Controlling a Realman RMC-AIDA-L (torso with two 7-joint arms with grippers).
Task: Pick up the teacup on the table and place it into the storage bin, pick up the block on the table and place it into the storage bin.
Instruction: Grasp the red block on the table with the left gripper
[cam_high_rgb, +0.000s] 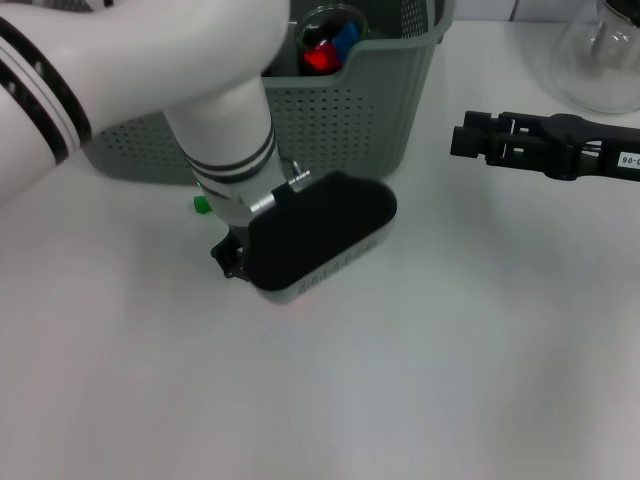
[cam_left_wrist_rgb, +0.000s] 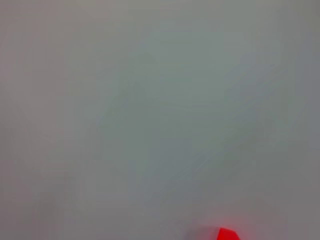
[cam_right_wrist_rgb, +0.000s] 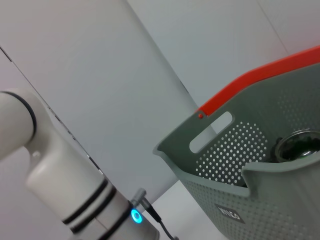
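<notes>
The grey-green perforated storage bin (cam_high_rgb: 350, 100) stands at the back middle of the table. A glass teacup (cam_high_rgb: 330, 40) stands inside it, showing red and blue; it also shows in the right wrist view (cam_right_wrist_rgb: 297, 147) inside the bin (cam_right_wrist_rgb: 235, 165). My left arm reaches down just in front of the bin, and its black wrist housing (cam_high_rgb: 320, 240) hides the left gripper below. A red block (cam_left_wrist_rgb: 227, 234) shows at the edge of the left wrist view, on the white table; the arm hides it in the head view. My right gripper (cam_high_rgb: 470, 138) hovers to the right of the bin.
A clear glass flask (cam_high_rgb: 600, 50) stands at the back right. A small green spot (cam_high_rgb: 201, 204) shows beside the left arm's wrist. The white table (cam_high_rgb: 450, 380) stretches in front and to the right.
</notes>
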